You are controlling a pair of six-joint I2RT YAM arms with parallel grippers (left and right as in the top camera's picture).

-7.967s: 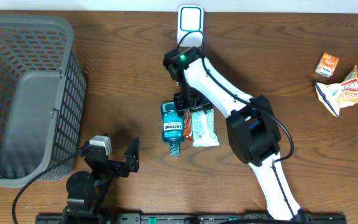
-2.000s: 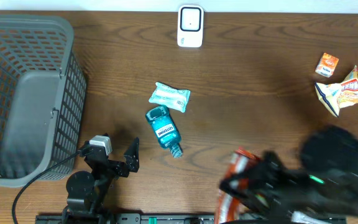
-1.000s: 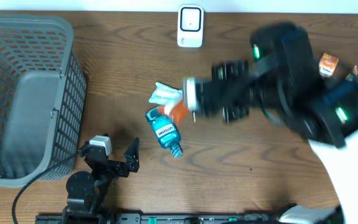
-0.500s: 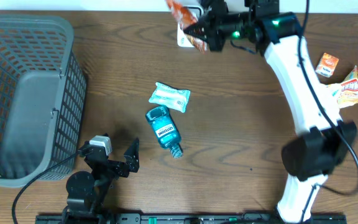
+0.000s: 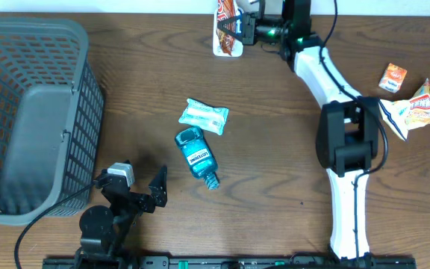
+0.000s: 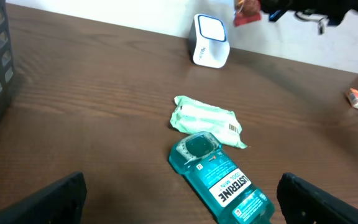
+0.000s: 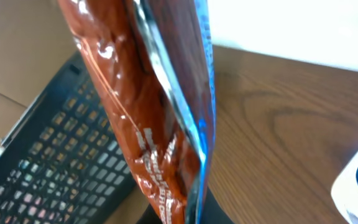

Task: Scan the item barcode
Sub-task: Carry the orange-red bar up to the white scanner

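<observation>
**Brown desk: the right arm is holding a packet at the scanner**

Brown wooden desk (image 5: 125, 82) is carrying everything. On its left edge a big grey mesh basket (image 5: 88, 112) is standing. The right arm (image 5: 349, 142) is reaching from the near edge to the far edge. Its right gripper (image 5: 246, 30) is pinching closed on the orange-red packet (image 5: 228, 22). This packet is hanging upright at the middle of the far edge. From overhead it is covering most of the white scanner (image 6: 211, 40). I cannot tell whether the two are touching.

At the near edge, toward the left, the left gripper (image 5: 140, 187) is held well above the desk with its jaws spread wide and holding nothing.

Near the desk's centre a blue mouthwash bottle (image 5: 198, 157) is lying on its side. A pale green packet (image 5: 204, 116) is lying just beside its base end, on the far side. Near the far right corner a crumpled snack bag (image 5: 416, 108) is lying, and a small orange box (image 5: 393, 77) is sitting near it.
</observation>
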